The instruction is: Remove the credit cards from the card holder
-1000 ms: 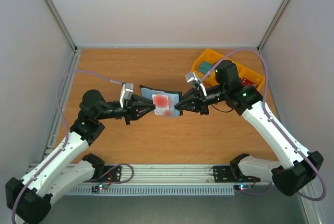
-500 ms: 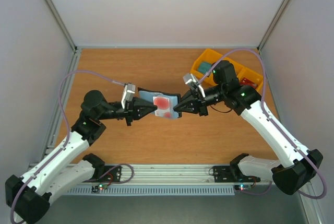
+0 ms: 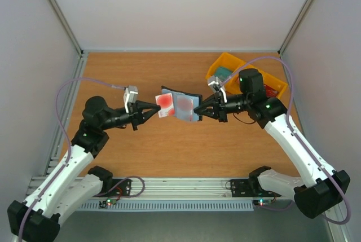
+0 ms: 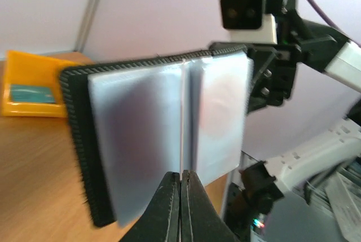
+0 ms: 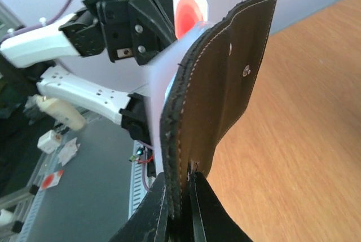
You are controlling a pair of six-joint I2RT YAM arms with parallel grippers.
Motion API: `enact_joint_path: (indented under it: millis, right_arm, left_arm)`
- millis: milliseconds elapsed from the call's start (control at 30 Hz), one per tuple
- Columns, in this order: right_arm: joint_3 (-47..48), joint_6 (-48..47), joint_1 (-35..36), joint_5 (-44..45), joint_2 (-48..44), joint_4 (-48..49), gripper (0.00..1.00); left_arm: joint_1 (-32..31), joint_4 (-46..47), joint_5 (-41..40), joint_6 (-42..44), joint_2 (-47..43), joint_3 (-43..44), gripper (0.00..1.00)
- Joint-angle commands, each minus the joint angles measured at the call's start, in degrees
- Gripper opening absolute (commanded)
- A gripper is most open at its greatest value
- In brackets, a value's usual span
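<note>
red card (image 3: pixel 164 101) in left gripper (image 3: pixel 156 110), holder (image 3: pixel 185 105) in right gripper (image 3: pixel 198 110)

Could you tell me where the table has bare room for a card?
Bare wood lies far left, between the left arm and back wall, and in the near middle, between both arms and rail. It is crowded at centre, where the left tool holds a credit card and the right tool the card holder, and by the yellow tray.

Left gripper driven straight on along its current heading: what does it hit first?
The open grey-blue card holder, directly beyond the red-and-white plastic card that the left gripper pinches; the right gripper holding it sits just behind, though depth is unclear.
</note>
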Motion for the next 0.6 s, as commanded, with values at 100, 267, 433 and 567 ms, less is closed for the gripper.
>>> enact_joint_path:
  millis: [100, 267, 433, 567]
  right_arm:
    - [-6.8, 10.8, -4.1, 6.4, -2.7, 1.2, 0.01]
    - [-15.4, 19.7, -5.0, 4.6, 1.2, 6.5, 0.01]
    - [-21.2, 21.0, -5.0, 4.7, 6.8, 9.6, 0.01]
    - [-21.8, 21.4, -6.1, 5.3, 14.0, 9.2, 0.01]
  left_arm:
    - [5.8, -2.9, -4.3, 1.7, -1.9, -1.7, 0.00]
    - [6.0, -1.0, -1.8, 0.9, -2.1, -3.1, 0.00]
    - [6.1, 2.5, -0.1, -1.2, -2.0, -4.5, 0.00]
    - [5.9, 3.4, 0.4, -0.9, -1.8, -4.7, 0.00]
